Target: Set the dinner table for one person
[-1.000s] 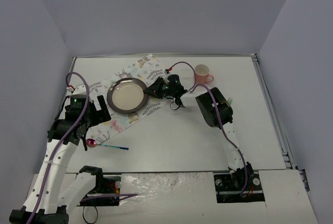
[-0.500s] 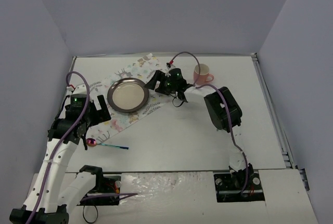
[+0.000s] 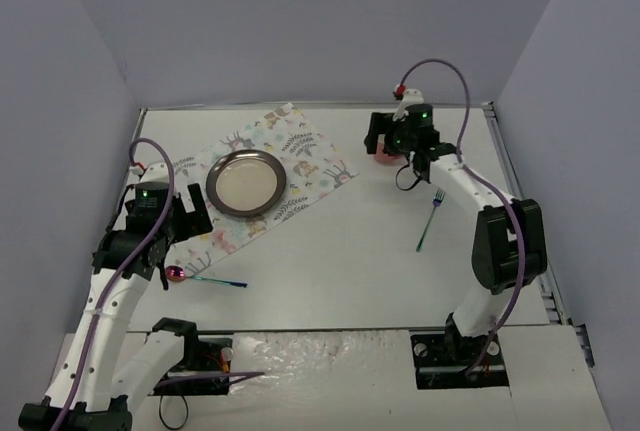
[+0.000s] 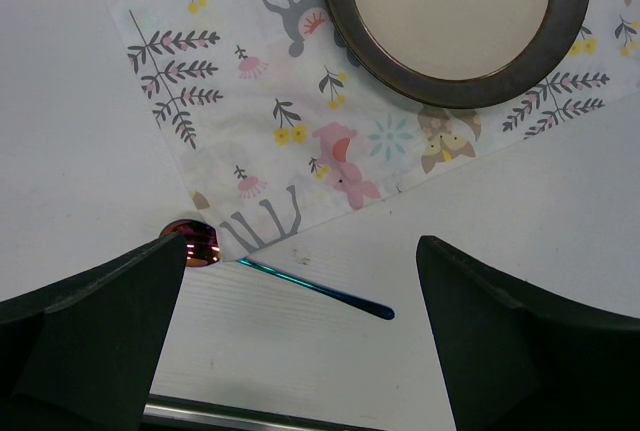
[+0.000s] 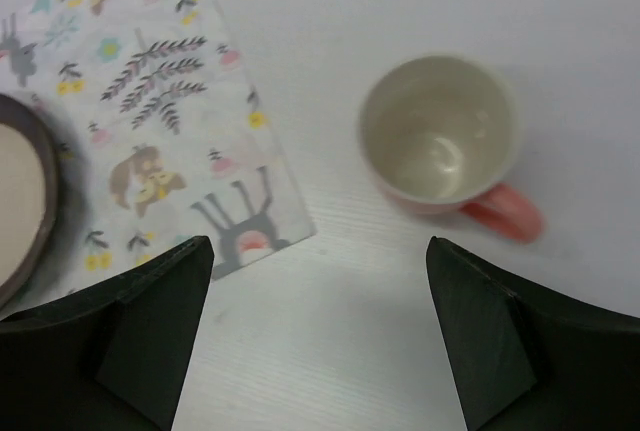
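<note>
The dinner table (image 3: 330,261) is a white top. On its far left lies a printed placemat (image 3: 300,151) (image 4: 300,131) (image 5: 170,101) with a grey-rimmed plate (image 3: 246,183) (image 4: 450,11) on it. My right gripper (image 3: 386,143) (image 5: 318,243) hangs open just short of a pink cup (image 3: 382,156) (image 5: 440,141), nothing between its fingers. A green fork (image 3: 428,223) lies to the right. My left gripper (image 3: 183,235) (image 4: 300,241) is open above a spoon (image 3: 205,278) (image 4: 310,286) with a pink bowl and blue handle, by the placemat's near corner.
Grey walls close off the table at the back and on both sides. A metal rail (image 3: 525,211) runs along the right edge. The arm bases (image 3: 320,361) stand at the near edge.
My right gripper has left the plate's right edge, opened, and swung right and back to the cup. The fork now shows on the table. The left arm has not moved.
</note>
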Controlling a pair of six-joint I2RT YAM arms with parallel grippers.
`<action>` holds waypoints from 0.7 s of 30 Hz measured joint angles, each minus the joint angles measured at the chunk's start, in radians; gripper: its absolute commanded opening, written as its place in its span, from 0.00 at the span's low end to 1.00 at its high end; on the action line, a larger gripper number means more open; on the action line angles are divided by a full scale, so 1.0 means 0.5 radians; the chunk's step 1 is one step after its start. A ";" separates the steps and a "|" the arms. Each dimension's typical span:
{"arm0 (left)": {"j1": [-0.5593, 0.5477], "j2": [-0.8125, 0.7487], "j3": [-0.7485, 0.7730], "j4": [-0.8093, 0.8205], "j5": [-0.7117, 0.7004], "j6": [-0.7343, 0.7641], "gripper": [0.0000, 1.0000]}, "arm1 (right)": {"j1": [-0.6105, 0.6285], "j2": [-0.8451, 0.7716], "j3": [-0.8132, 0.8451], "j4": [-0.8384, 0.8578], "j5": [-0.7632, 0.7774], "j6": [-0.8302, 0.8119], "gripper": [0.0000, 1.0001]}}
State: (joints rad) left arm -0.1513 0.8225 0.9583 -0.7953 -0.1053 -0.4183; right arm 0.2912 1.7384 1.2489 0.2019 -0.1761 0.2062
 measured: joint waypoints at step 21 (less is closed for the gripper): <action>0.000 -0.025 -0.306 0.316 -0.055 0.161 0.97 | -0.740 0.199 0.184 -0.527 -0.917 -1.273 0.82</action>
State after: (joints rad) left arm -0.1513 0.8098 0.8055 -0.6371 -0.1327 -0.3377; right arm -0.0790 1.8381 1.3408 -0.0614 -0.6345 -0.4302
